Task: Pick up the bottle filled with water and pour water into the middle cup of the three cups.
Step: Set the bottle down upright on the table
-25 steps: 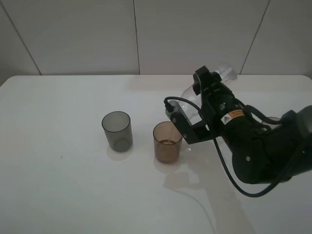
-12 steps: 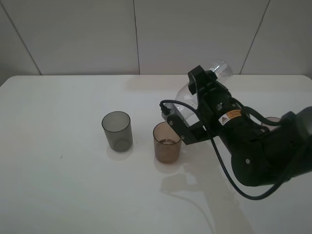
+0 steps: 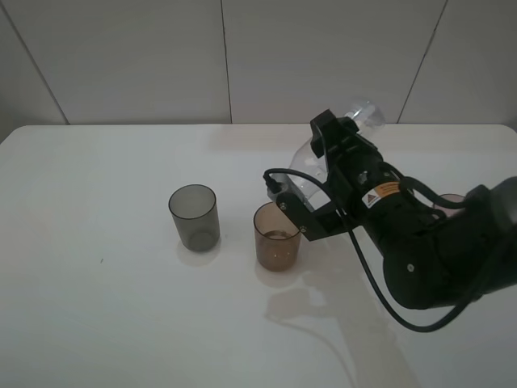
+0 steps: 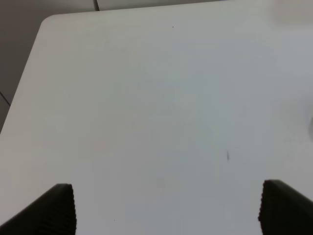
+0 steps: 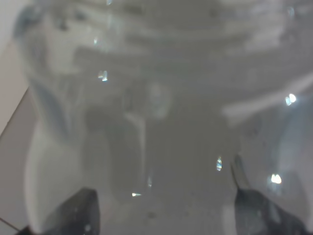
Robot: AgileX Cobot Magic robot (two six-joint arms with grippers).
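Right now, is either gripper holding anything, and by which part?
The right gripper holds the bottle around its mid-body, tilted toward the middle cup. The left gripper is open and empty.

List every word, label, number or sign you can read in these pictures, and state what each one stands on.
On the right arm, a warning sticker: yellow-orange with a dark triangle sign, print too small to read.
On the clear plastic bottle, the smoky grey tumbler, the amber tumbler and the white table: no text shows.
Nothing can be quoted as it reads.
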